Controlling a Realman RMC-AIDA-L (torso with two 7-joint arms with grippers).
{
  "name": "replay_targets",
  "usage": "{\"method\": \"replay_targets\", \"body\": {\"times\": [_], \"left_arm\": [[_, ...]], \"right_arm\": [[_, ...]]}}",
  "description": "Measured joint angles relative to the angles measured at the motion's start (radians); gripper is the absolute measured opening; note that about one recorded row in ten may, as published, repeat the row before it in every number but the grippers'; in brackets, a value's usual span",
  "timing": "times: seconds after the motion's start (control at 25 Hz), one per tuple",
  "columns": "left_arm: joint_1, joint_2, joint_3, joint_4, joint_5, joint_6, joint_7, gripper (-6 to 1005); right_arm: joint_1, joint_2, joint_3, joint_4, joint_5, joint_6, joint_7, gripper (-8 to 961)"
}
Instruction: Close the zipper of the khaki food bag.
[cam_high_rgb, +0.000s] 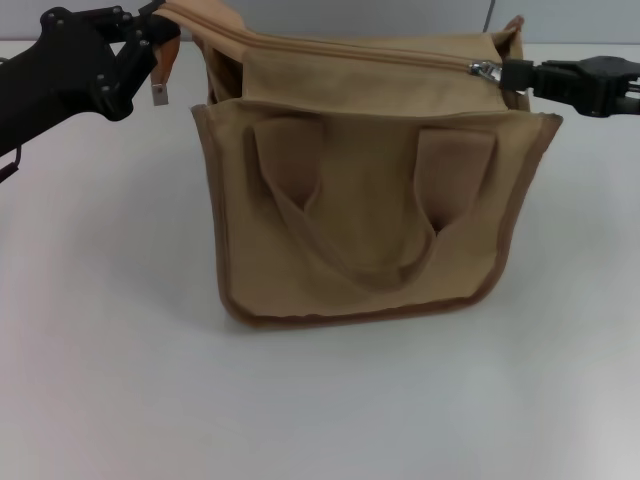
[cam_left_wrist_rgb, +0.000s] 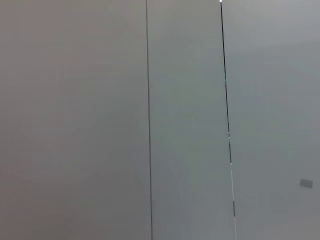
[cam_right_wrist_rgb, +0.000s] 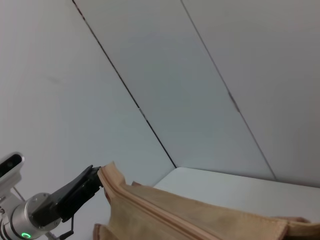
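Observation:
The khaki food bag (cam_high_rgb: 370, 200) stands upright on the white table, a looped handle hanging down the front. The zipper (cam_high_rgb: 350, 50) runs across its top, and its silver slider (cam_high_rgb: 484, 69) sits at the bag's right end. My right gripper (cam_high_rgb: 512, 72) is shut on the slider's pull tab, just beyond the bag's right top corner. My left gripper (cam_high_rgb: 168, 28) is shut on the bag's left top corner and holds it raised. The right wrist view shows the bag's top (cam_right_wrist_rgb: 200, 220) and the left gripper (cam_right_wrist_rgb: 95, 177) pinching the far corner. The left wrist view shows only wall.
The white table (cam_high_rgb: 100, 350) spreads in front of the bag and to both sides. A small grey tag (cam_high_rgb: 158, 94) hangs under the left gripper. A panelled wall (cam_right_wrist_rgb: 175, 75) stands behind the table.

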Motion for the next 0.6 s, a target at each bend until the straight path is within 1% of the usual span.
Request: {"method": "replay_targets", "body": {"times": [0.16, 0.44, 0.52, 0.6], "left_arm": [[-0.003, 0.000, 0.002, 0.000, 0.002, -0.003, 0.000, 24], [-0.007, -0.001, 0.006, 0.000, 0.001, -0.010, 0.000, 24], [-0.007, -0.001, 0.007, 0.000, -0.001, -0.011, 0.001, 24], [-0.007, -0.001, 0.007, 0.000, -0.002, -0.012, 0.001, 24]], "right_arm": [[-0.010, -0.001, 0.028, 0.001, 0.000, -0.020, -0.010, 23], [-0.010, -0.003, 0.043, 0.004, 0.006, -0.041, -0.013, 25], [-0.003, -0.012, 0.048, 0.018, 0.008, -0.061, -0.013, 26], [-0.002, -0.013, 0.049, 0.022, 0.009, -0.066, -0.014, 26]]}}
